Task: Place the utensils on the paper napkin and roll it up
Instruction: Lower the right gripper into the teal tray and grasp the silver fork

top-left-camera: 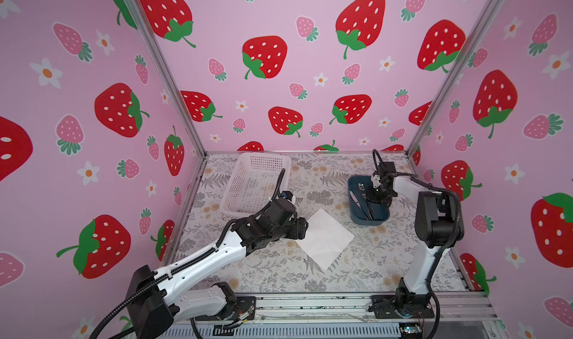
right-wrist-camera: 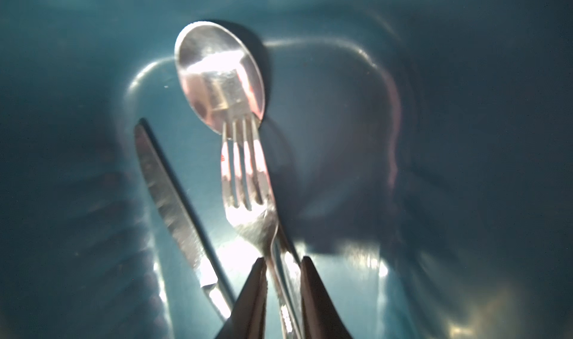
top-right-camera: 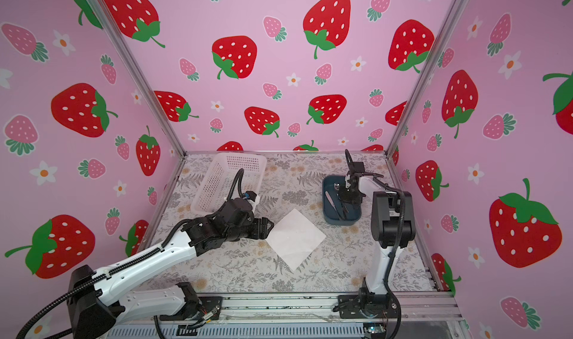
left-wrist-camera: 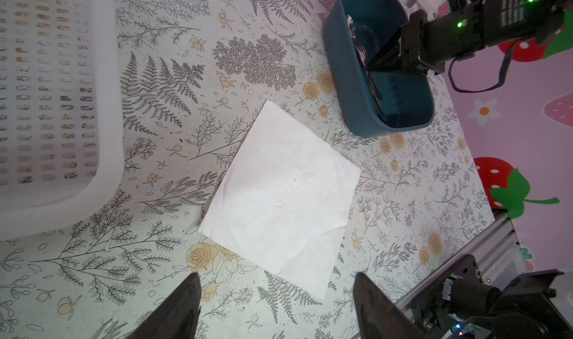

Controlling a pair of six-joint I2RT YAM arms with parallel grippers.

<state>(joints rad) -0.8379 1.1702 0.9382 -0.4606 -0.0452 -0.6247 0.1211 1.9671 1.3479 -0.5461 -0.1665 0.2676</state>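
Observation:
The paper napkin lies flat and bare on the floral table, one corner toward the front. The utensils are in a dark blue bin. In the right wrist view the fork has its tines over the bowl of the spoon. My right gripper reaches down into the bin, its jaws part open around the fork and spoon handles. My left gripper hovers open by the napkin's left corner, holding nothing.
A table knife lies in the bin beside the fork. A white perforated basket stands at the back left, just behind the left arm. Pink strawberry walls enclose the table on three sides.

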